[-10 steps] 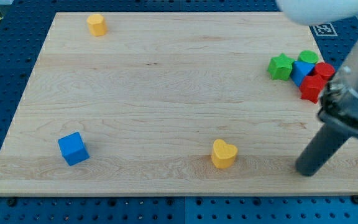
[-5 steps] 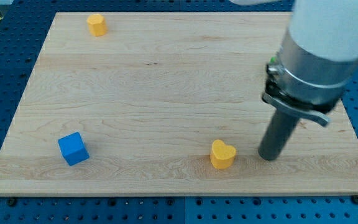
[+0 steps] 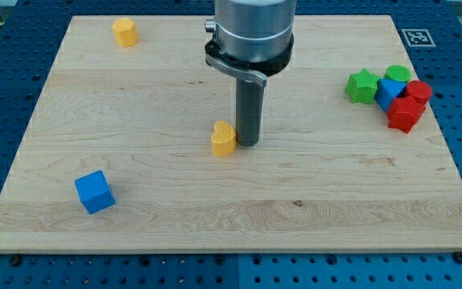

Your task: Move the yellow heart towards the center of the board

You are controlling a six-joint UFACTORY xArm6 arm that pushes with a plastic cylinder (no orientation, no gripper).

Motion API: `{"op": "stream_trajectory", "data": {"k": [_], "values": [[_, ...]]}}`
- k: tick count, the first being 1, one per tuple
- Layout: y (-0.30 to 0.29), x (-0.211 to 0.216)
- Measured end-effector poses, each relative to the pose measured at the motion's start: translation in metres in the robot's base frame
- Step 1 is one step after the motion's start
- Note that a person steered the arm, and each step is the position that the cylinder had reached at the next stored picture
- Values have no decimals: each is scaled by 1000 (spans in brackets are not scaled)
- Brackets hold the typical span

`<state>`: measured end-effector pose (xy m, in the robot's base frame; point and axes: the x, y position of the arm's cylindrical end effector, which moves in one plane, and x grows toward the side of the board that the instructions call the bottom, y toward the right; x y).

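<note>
Now my tip touches the yellow heart's right side.

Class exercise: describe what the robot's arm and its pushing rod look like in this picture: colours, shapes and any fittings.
A wide, silvery-grey cylinder comes down from the view's top. A dark clamp-like collar rings its lower edge. Below it runs a straight, dark grey round rod, much narrower, ending at my tip. No cables or markings show.

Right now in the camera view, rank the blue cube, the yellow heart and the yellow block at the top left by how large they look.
1. Blue cube, largest.
2. Yellow heart and the yellow block look about alike; the block sits nearer the view's top, so I will not rank them.
</note>
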<state>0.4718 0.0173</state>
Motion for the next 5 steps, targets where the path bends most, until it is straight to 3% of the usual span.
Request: {"op": "stream_trajectory", "data": {"k": [2,3,4,5], "values": [[0,67],[-29,61],[-20,7],[-1,-10]]}}
